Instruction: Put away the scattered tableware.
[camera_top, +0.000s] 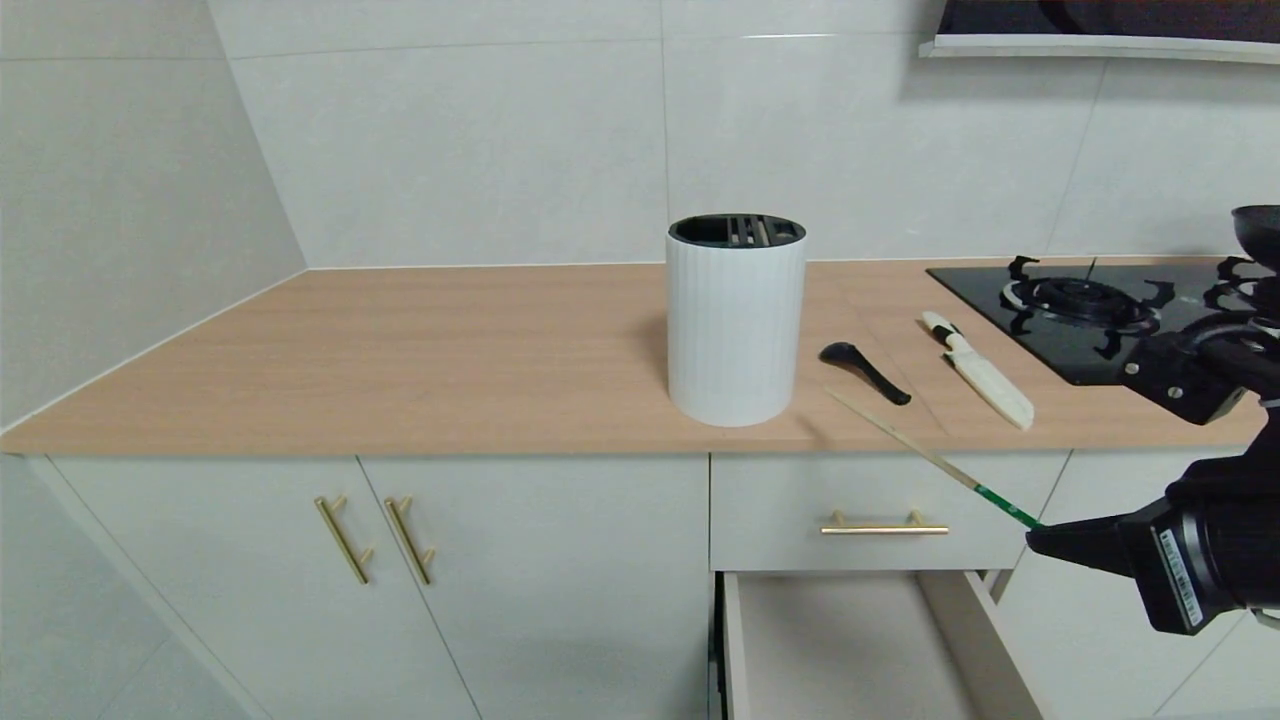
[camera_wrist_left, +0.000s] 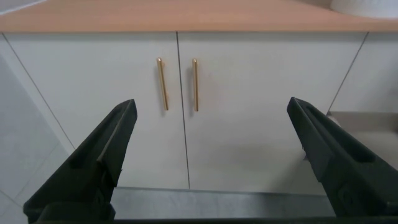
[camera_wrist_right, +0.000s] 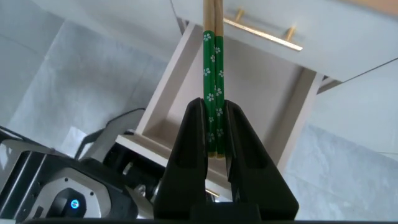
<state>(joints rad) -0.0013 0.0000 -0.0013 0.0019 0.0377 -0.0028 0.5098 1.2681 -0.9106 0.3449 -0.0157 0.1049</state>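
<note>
Head view. You have a wooden countertop (camera_top: 450, 350) against a white tiled wall, with pale cabinets below.
- White ribbed holder (camera_top: 736, 330) with a black slotted top: upright, near the counter's front edge.
- Black spoon (camera_top: 865, 372): flat on the counter, just right of the holder.
- Knife (camera_top: 978, 370): flat on the counter, between the spoon and the black gas hob (camera_top: 1090, 305).
- Closed drawer with a gold handle (camera_top: 885, 525); beneath it, an open drawer (camera_top: 850, 640).
- Your right gripper (camera_top: 1040, 540): low at the right, in front of the cabinet face and below counter level. It holds a pair of chopsticks (camera_top: 930, 455) by their green ends. They slant up and left, and their tips reach above the counter's front edge near the holder's base.

Left wrist view. Your left gripper (camera_wrist_left: 210, 106) has its fingers spread wide with nothing between them. It faces the double cabinet doors (camera_wrist_left: 249, 112) with their two gold handles, and it sits below the counter edge.

Right wrist view. This view adds the white flower print on the green ends. The jaws are pressed tight on both sticks, side by side. The open drawer lies beyond them.
</note>
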